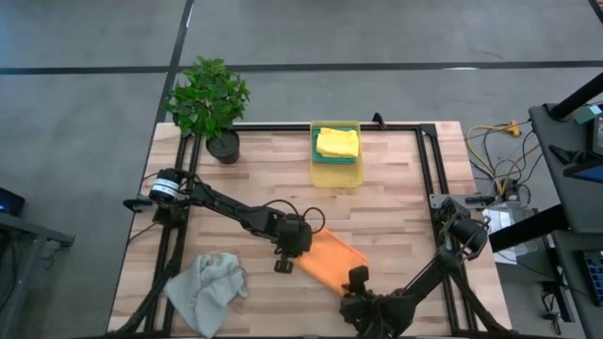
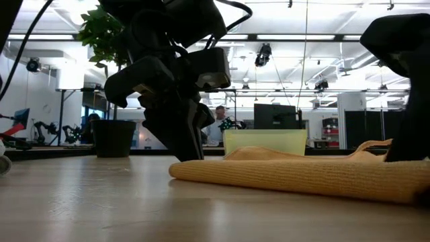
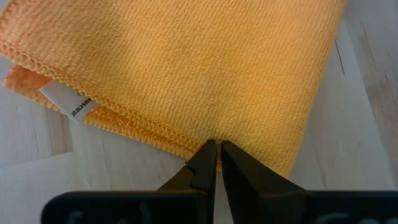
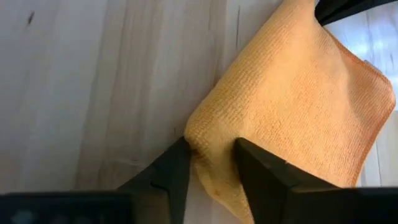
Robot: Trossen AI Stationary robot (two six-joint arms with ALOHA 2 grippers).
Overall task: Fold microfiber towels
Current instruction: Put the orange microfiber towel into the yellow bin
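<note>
The left gripper (image 3: 217, 149) was pinched shut on the folded edge of the orange towel (image 1: 332, 262) at the lower centre of the overhead frame. The right gripper (image 4: 211, 158), just below and right of it, had its jaws partly closed around the towel's opposite corner, cloth bunched between them.

To finish this fold well, both corners probably needed firm holds before lifting, keeping edges aligned.

A grey towel (image 1: 208, 290) lay crumpled at lower left; a yellow towel (image 1: 337, 142) sat in the yellow bin (image 1: 335, 172) at upper centre.

A white tag (image 3: 67, 102) on the orange towel carried print too small to read.
</note>
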